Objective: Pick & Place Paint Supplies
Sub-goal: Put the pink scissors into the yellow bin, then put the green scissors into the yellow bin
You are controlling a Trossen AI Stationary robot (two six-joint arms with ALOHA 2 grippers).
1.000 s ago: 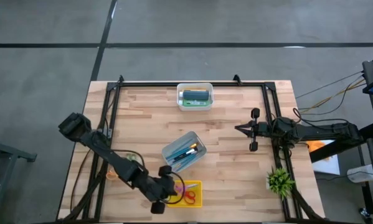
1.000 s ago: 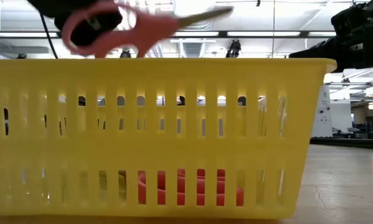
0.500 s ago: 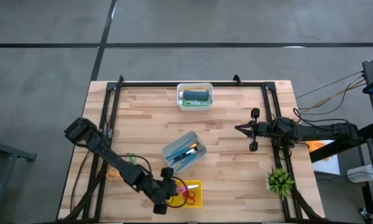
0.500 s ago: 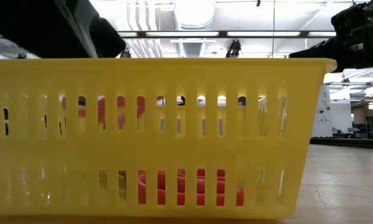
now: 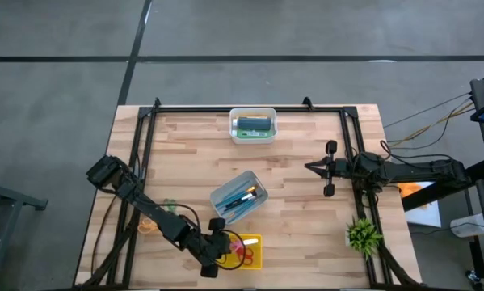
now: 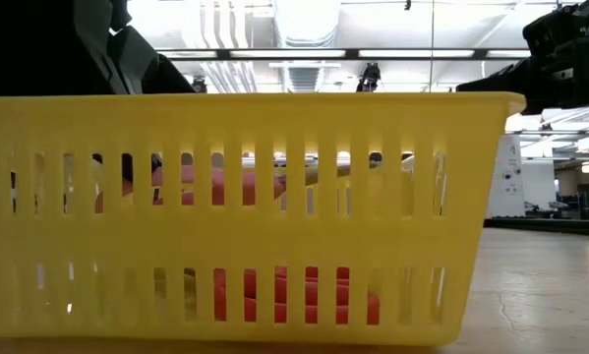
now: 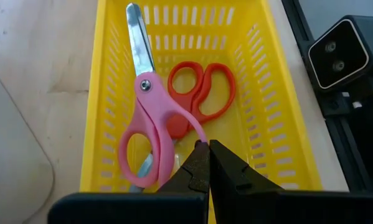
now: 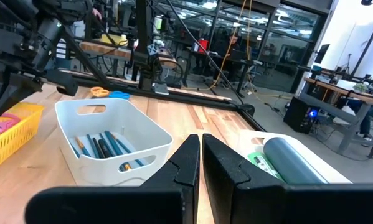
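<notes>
The left gripper (image 7: 208, 163) is down at the bench's front edge, over the yellow basket (image 5: 254, 257), with its two dark fingers clenched on the rim of a handle loop of the pink scissors (image 7: 150, 122). Those scissors hang inside the basket with the silver blade pointing toward its far wall, and they lie partly across the red scissors (image 7: 202, 93) on the basket floor. From table height the pink handle shows through the slots in the upper half of the basket (image 6: 255, 216), with the red pair lower down near the floor.

The right gripper (image 5: 329, 168) waits over the right side of the bench, near the frame rail there, its fingers pressed together with nothing between them.

The brushes (image 5: 243, 196), blue and orange-brown handled, lie together in the white bin (image 5: 225, 195) near the middle of the bench, just behind the yellow basket; the right wrist view shows them resting on that bin's floor (image 8: 102, 146). A second white bin (image 5: 252, 135) stands at the middle of the back edge and holds a dark blue tube (image 5: 254, 121) and something green (image 5: 254, 132); in the right wrist view a large dark teal cylinder (image 8: 289, 158) lies there. A green spiky plant (image 5: 363, 235) stands near the front right corner.
</notes>
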